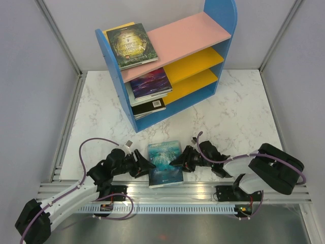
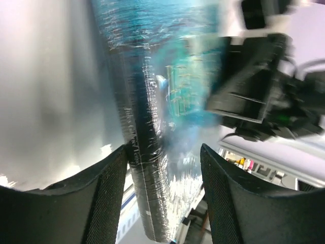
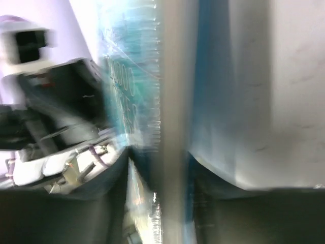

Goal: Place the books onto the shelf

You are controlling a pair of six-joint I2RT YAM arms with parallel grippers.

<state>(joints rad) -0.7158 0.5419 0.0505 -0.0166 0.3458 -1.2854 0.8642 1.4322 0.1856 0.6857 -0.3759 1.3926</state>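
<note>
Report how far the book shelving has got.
Done: the green book lies on a yellow book on the pink top board of the shelf, the purple book tops a stack on the board below, and a black book sits under that. In hand: the left gripper and right gripper straddle opposite edges of the teal book, lying on the table. Remaining: lifting it onto the shelf.

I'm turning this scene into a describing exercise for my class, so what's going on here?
Both arms are working on one teal book lying flat on the table by their bases. The left gripper straddles its left edge with a gap showing, and the right gripper is at its right edge, too blurred to judge. The shelf already holds a dark green book on top, with more stacked below.
</note>
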